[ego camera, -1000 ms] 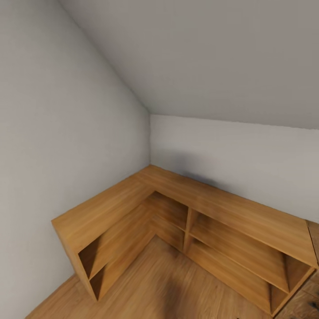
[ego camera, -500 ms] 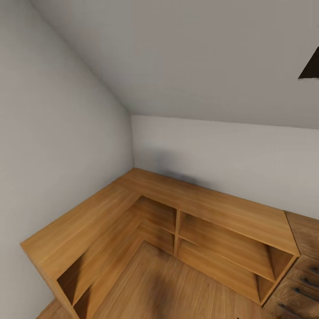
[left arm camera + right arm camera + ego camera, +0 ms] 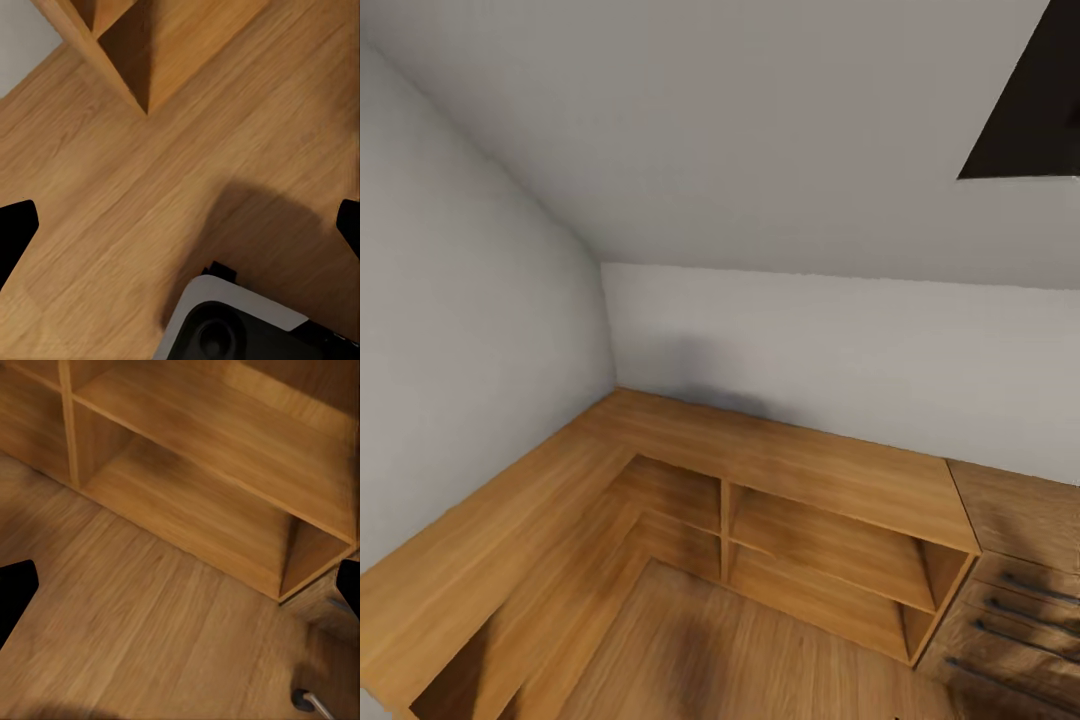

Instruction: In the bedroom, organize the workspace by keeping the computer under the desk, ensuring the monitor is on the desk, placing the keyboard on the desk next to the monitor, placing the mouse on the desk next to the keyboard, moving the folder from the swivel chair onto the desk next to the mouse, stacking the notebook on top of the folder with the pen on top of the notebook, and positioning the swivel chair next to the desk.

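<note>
Head view has panned right since a second ago: the L-shaped wooden shelf [image 3: 780, 470] slid left, its left end now cut by the frame edge, while a drawer chest [image 3: 1010, 570] and a dark ceiling opening [image 3: 1030, 100] entered at right. Left gripper [image 3: 180, 225] and right gripper [image 3: 180, 585] both hang spread and empty over the floor [image 3: 135, 630], fingertips at the frame edges. No folder visible, so likely the robot is turning to find it; nothing done yet.
</note>
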Robot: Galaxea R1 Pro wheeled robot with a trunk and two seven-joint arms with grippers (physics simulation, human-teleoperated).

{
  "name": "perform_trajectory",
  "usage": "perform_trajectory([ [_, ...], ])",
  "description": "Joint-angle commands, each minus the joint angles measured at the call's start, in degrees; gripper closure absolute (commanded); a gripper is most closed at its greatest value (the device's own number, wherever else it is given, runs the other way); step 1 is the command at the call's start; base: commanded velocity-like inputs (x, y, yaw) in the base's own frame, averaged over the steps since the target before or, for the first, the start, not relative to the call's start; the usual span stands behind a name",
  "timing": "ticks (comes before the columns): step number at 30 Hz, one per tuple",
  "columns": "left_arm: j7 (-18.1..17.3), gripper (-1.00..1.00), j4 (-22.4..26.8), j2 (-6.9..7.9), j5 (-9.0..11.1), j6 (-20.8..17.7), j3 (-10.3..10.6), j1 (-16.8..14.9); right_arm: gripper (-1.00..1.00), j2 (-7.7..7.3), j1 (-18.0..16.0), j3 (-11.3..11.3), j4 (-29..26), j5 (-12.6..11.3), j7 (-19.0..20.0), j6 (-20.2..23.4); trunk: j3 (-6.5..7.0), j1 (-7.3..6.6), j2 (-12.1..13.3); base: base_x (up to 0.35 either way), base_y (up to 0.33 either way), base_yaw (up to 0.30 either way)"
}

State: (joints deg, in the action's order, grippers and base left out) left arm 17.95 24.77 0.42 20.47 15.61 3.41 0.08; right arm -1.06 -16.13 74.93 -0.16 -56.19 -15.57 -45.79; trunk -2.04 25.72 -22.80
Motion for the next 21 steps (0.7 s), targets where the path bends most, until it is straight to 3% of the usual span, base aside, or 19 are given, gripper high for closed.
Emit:
perform_trajectory([
  [1, 0.4, -1.0, 0.1, 0.04, 0.4, 0.1, 0.4, 0.0, -1.0, 0.0, 0.0, 0.5, 0.0, 0.0, -0.5, 0.0, -0.12, 0.06, -0.1, 0.269, 0.0, -0.292],
  [7, 0.3, -1.0, 0.1, -0.25, 0.4, 0.1, 0.5, 0.0, -1.0, 0.0, 0.0, 0.5, 0.0, 0.0, -0.5, 0.0, -0.12, 0.06, -0.1, 0.119, 0.0, -0.292],
  [21, 0.3, -1.0, 0.1, -0.42, 0.4, 0.1, 2.0, 0.0, -1.0, 0.0, 0.0, 0.2, 0.0, -0.2, -0.5, 0.0, -0.12, 0.06, -0.1, 0.012, 0.001, -0.292],
])
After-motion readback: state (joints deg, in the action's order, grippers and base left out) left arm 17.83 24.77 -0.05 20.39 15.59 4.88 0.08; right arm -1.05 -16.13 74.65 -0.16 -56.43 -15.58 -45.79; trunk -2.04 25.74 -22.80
